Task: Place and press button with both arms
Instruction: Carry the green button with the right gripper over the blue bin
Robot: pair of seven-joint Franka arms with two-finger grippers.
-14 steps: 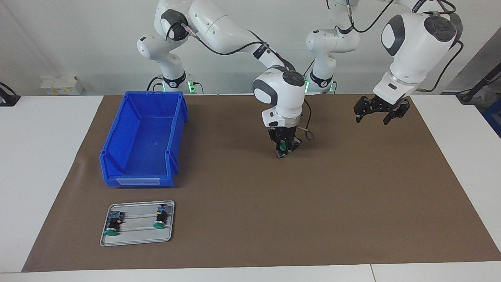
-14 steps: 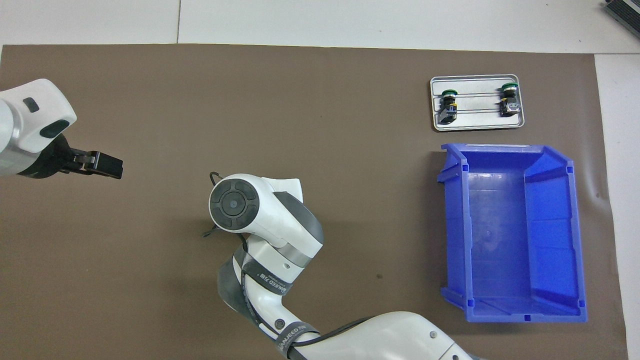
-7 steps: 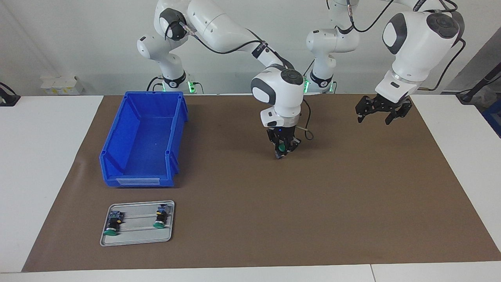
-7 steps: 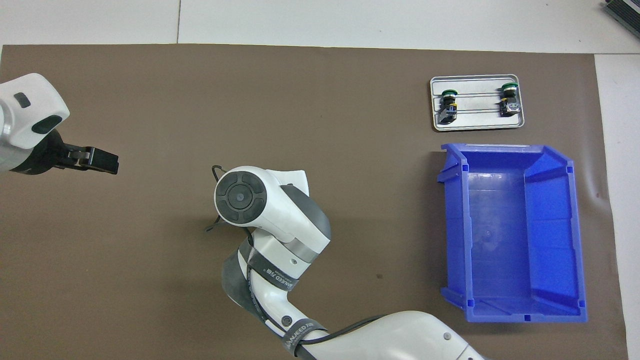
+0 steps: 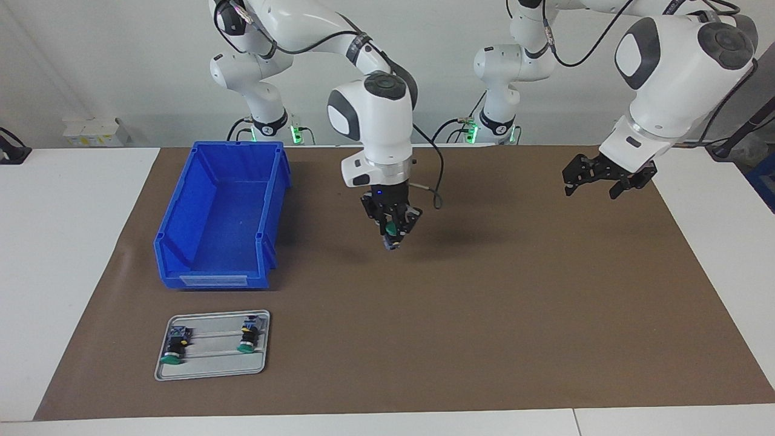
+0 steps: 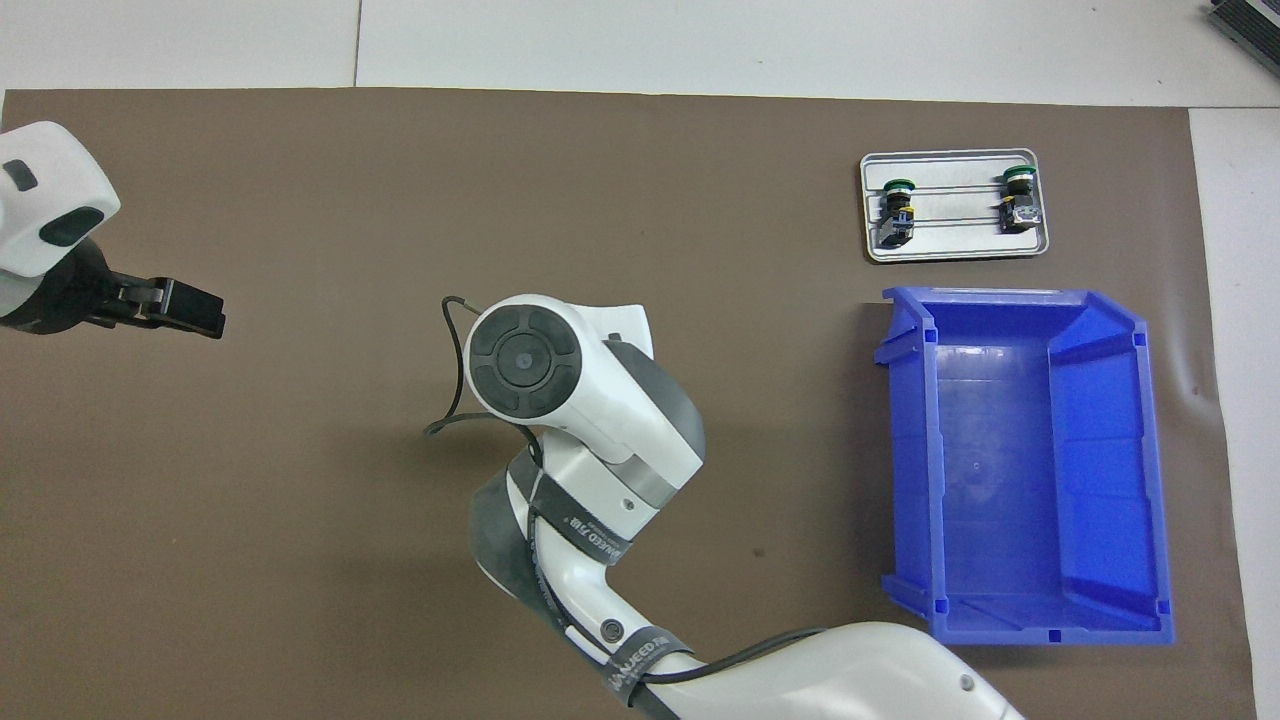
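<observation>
My right gripper (image 5: 392, 237) is shut on a button (image 5: 392, 230) with a green cap and holds it well above the brown mat, mid-table, beside the blue bin. In the overhead view the right wrist (image 6: 522, 358) hides that gripper and the button. My left gripper (image 5: 605, 177) is open and empty, up in the air over the mat's edge at the left arm's end; it also shows in the overhead view (image 6: 180, 306). Two more green-capped buttons (image 5: 172, 350) (image 5: 247, 339) lie on a grey tray (image 5: 212, 369).
An empty blue bin (image 5: 181, 242) stands on the mat toward the right arm's end; it also shows in the overhead view (image 6: 1110, 320). The grey tray (image 6: 950, 252) with two buttons (image 6: 897, 210) (image 6: 1020, 200) lies farther from the robots than the bin.
My right gripper has carried the button toward the blue bin and well upward. My left gripper has drifted a little toward the left arm's end of the table.
</observation>
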